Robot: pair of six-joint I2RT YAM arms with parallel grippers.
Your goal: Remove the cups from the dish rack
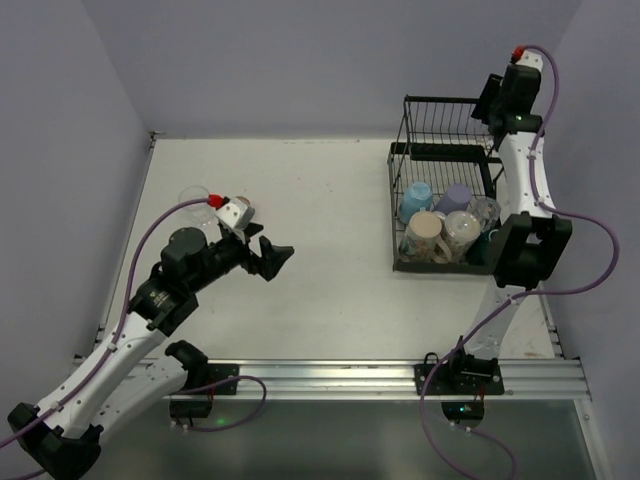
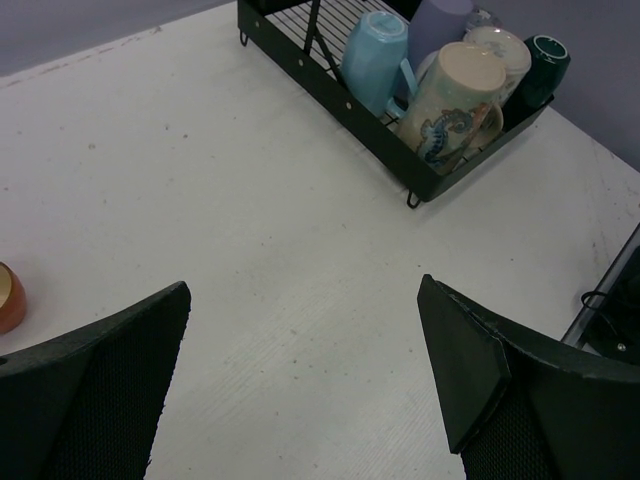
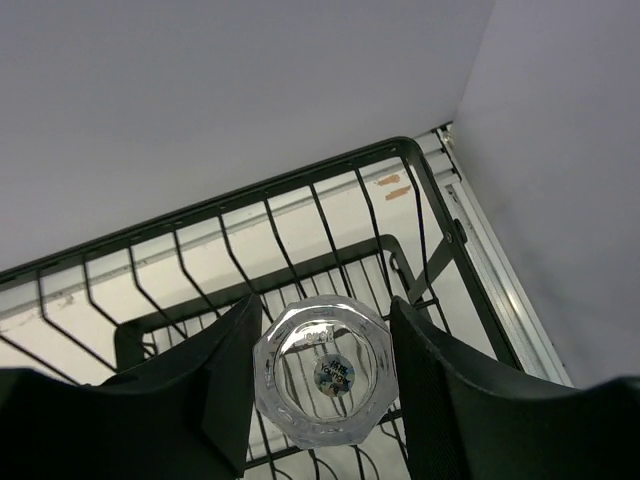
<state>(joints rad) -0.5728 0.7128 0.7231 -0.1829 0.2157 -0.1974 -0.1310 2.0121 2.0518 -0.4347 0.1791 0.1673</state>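
Note:
The black wire dish rack (image 1: 398,230) stands at the right. Its lower tray holds a light blue cup (image 1: 415,198), a lavender cup (image 1: 457,197), a beige printed mug (image 1: 424,238), a white cup (image 1: 462,232), a clear glass (image 1: 485,210) and a dark green cup (image 1: 490,243). My right gripper (image 3: 322,335) is over the raised upper basket (image 3: 300,190), shut on a clear faceted glass (image 3: 322,372) seen bottom-on. My left gripper (image 2: 305,300) is open and empty above bare table, left of the rack (image 2: 330,90). The cups also show in the left wrist view (image 2: 452,105).
A clear glass (image 1: 195,197) stands on the table behind my left wrist. An orange cup (image 2: 5,298) sits at the left edge of the left wrist view. Walls close in behind the rack and at its right. A metal rail (image 1: 400,375) runs along the near edge.

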